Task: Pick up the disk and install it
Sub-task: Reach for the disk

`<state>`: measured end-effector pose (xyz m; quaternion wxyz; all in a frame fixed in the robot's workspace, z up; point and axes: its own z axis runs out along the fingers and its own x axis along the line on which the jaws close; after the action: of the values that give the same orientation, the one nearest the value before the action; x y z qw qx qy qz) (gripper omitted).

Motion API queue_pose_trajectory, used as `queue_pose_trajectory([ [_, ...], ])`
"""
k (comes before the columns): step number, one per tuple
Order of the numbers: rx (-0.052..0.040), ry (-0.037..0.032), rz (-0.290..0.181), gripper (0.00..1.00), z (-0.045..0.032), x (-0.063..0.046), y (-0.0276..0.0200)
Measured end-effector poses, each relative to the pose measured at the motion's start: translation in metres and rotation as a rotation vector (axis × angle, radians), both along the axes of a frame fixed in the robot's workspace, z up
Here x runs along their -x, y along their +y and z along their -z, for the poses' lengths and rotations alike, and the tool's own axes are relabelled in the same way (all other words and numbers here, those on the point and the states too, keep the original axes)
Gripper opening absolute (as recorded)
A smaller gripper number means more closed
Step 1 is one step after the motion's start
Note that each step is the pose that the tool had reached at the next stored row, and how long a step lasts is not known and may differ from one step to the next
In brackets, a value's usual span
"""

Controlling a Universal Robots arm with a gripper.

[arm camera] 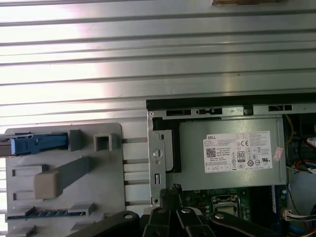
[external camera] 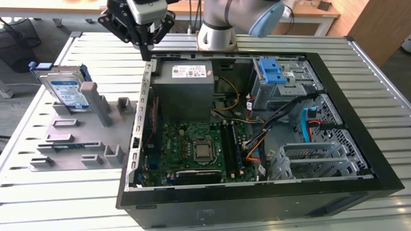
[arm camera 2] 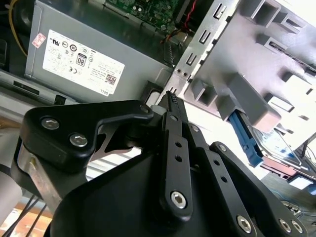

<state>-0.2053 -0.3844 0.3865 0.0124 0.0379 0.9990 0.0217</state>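
Observation:
The disk [external camera: 68, 91] stands on edge in a grey holder [external camera: 83, 139] on the table, at the exterior view's left of the open computer case [external camera: 257, 192]. Its white-and-blue label faces out and blue rails run along its edges. The first wrist view catches its blue rail [arm camera: 37, 143], and the second wrist view shows its rail and part of its body [arm camera 2: 247, 140]. My gripper [external camera: 147, 52] hangs above the case's rear corner, apart from the disk. Its fingers [arm camera 2: 171, 106] are pressed together with nothing between them. In the first wrist view the gripper [arm camera: 173, 190] tips point at the case's edge.
Inside the case a grey power supply [external camera: 186, 84] sits below the gripper, with the motherboard [external camera: 199, 147] beside it. A blue latch piece [external camera: 273, 72] and metal drive cages [external camera: 308, 159] are at the exterior view's right. The table is a ribbed metal surface [arm camera: 148, 59].

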Motion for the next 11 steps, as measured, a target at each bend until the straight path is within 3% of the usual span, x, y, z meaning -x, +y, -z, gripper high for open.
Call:
queue_pose_trajectory([
  [8, -0.0001, 0.0001, 0.0, 0.11, 0.0006, 0.012, 0.0012],
  [11, -0.0001, 0.0, 0.0, 0.11, 0.0007, 0.018, 0.0037],
])
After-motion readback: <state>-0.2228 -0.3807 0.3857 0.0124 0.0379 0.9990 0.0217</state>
